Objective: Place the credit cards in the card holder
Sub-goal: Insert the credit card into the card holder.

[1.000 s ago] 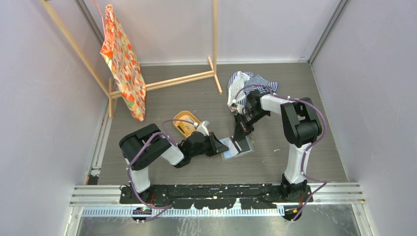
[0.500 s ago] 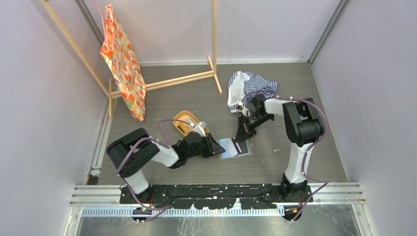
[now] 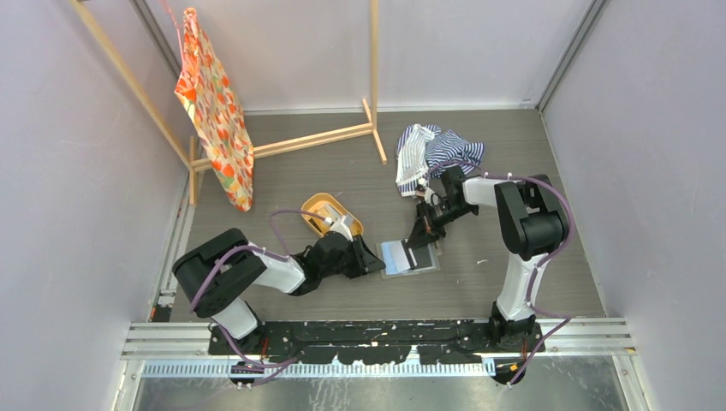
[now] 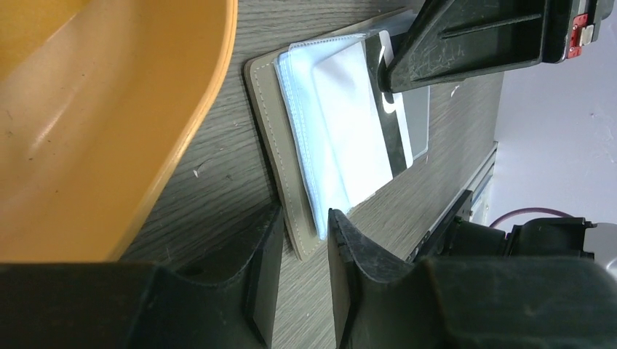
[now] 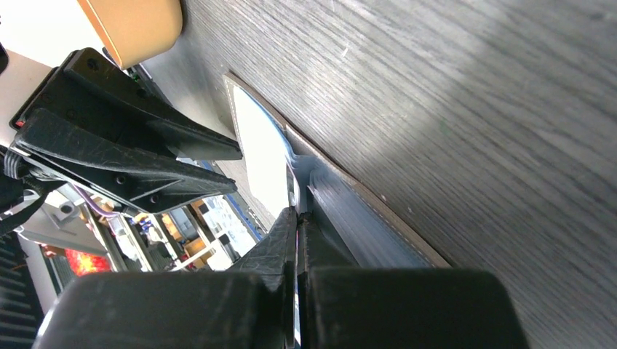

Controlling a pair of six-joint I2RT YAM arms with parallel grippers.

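The card holder [image 3: 394,259] lies open on the table, grey-brown outside [image 4: 271,138] with pale blue-grey sleeves. My right gripper [image 3: 420,239] is shut on a white credit card [image 4: 354,123] with a black stripe. The card's lower part lies on the holder's sleeves. In the right wrist view the card's thin edge runs between the pressed fingers [image 5: 287,233]. My left gripper [image 4: 302,236] is open at the holder's near corner. That corner sits between the fingers without touching either. Both grippers face each other across the holder.
An oval orange tray [image 3: 321,206] stands just behind my left gripper and fills the left of the left wrist view, tray [image 4: 94,109]. A striped cloth [image 3: 438,147] lies behind the right arm. A wooden rack [image 3: 295,140] with a patterned cloth [image 3: 214,111] stands at the back left.
My left gripper's jaws have parted and let go of the holder's edge, and the left arm has drawn back a little to the left. The holder has settled flatter. The right gripper still holds the card.
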